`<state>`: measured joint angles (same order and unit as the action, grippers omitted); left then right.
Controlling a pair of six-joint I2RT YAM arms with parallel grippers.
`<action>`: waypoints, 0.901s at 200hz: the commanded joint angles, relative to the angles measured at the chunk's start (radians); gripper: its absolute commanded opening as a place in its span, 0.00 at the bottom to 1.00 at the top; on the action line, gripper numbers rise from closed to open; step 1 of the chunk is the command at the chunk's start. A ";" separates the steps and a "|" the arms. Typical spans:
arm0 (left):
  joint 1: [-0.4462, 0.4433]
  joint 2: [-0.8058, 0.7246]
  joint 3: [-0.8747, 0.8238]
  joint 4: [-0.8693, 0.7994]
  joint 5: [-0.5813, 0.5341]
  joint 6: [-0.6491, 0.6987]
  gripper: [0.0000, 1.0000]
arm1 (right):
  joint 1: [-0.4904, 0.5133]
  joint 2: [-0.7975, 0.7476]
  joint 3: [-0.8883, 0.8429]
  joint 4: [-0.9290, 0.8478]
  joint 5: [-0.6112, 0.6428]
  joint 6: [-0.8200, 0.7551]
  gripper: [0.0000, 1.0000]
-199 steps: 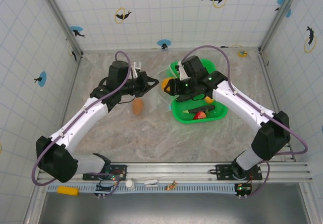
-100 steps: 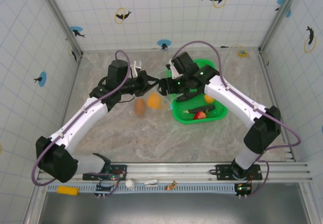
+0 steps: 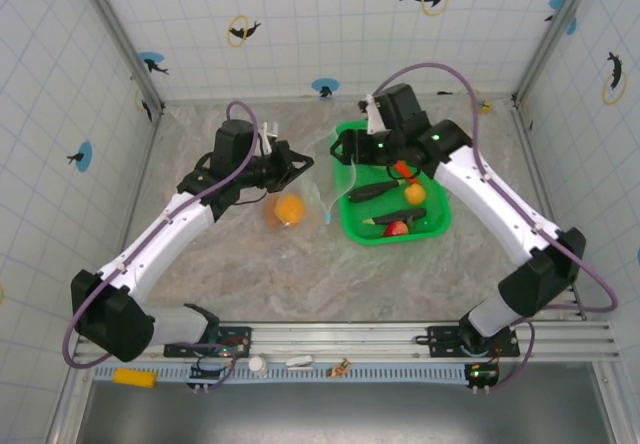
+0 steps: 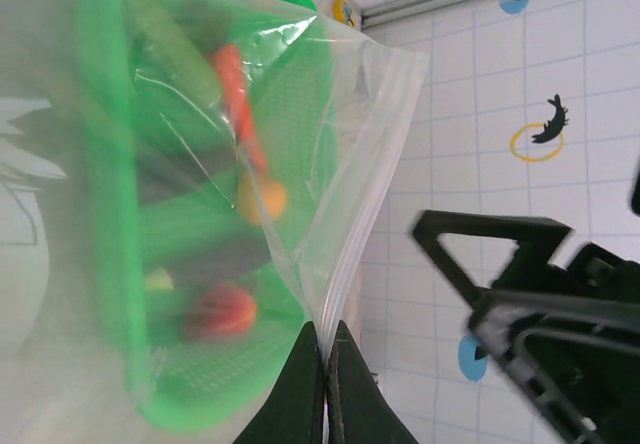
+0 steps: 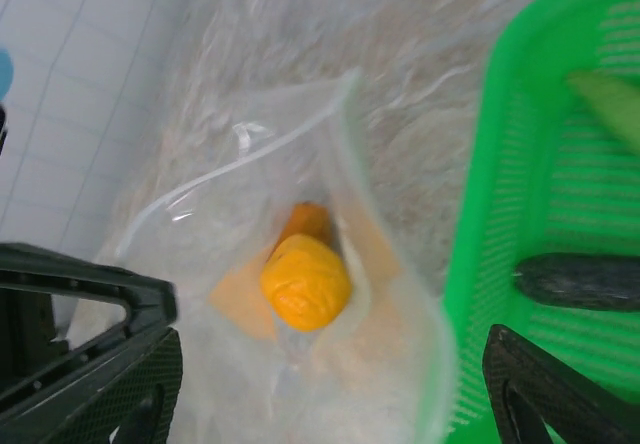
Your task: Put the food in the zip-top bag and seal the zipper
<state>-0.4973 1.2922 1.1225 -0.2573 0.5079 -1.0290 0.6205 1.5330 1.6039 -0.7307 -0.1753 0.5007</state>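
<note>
**Zip-top bag** [image 3: 318,186] – thin, colourless, floppy film, lying on the marbled table [image 3: 230,264] around its middle, just left of the green basket. Its mouth is gaping open towards the basket. A light blue slider tab [image 3: 327,220] is sitting at the near end of the zipper strip.

- Contents: one round orange piece [image 3: 289,209] with a pebbled skin, resting on the bag's lower wall. A browner piece [image 5: 303,221] is tucked just behind it and touching it.
- Holder: the left gripper [image 3: 297,163] is pinching the far edge of the bag. In the left wrist view its two dark fingers [image 4: 300,384] are pressing together on the film with no gap between them.

**Green basket** [image 3: 372,241] – rigid mesh plastic, rectangular with rounded corners, sitting right of the bag and reaching towards the table's far edge.

- An orange carrot [image 3: 403,172] is lying slantwise near the middle.
- A yellow-orange round piece [image 3: 415,194] is sitting just beside the carrot's tip.
- A long dark piece [image 3: 370,192] is lying crosswise near the left side.
- A second dark piece [image 3: 410,214] is lying nearer the front.
- A red piece [image 3: 397,228] is resting against the near wall.
- A pale green piece [image 5: 610,104] is showing blurred in the right wrist view.

**Right gripper** [image 3: 345,152] – hovering over the basket's far-left corner, next to the bag's mouth. Its black fingers [image 5: 90,364] are spread wide apart and holding nothing. From the wrist, the open bag and its orange piece are lying between them.
</note>
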 commanded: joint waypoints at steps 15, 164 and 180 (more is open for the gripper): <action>0.007 0.008 0.001 -0.006 -0.008 0.007 0.00 | -0.106 -0.092 -0.163 -0.091 0.214 0.076 0.76; 0.011 0.019 -0.018 0.033 0.030 0.006 0.00 | -0.189 0.387 -0.147 -0.149 0.510 -0.091 0.80; 0.013 0.025 -0.022 0.034 0.035 0.003 0.00 | -0.194 0.433 -0.115 -0.145 0.526 -0.100 0.80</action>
<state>-0.4953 1.3045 1.1187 -0.2520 0.5167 -1.0294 0.4400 1.9072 1.4124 -0.8886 0.3000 0.4255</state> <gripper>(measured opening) 0.042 0.795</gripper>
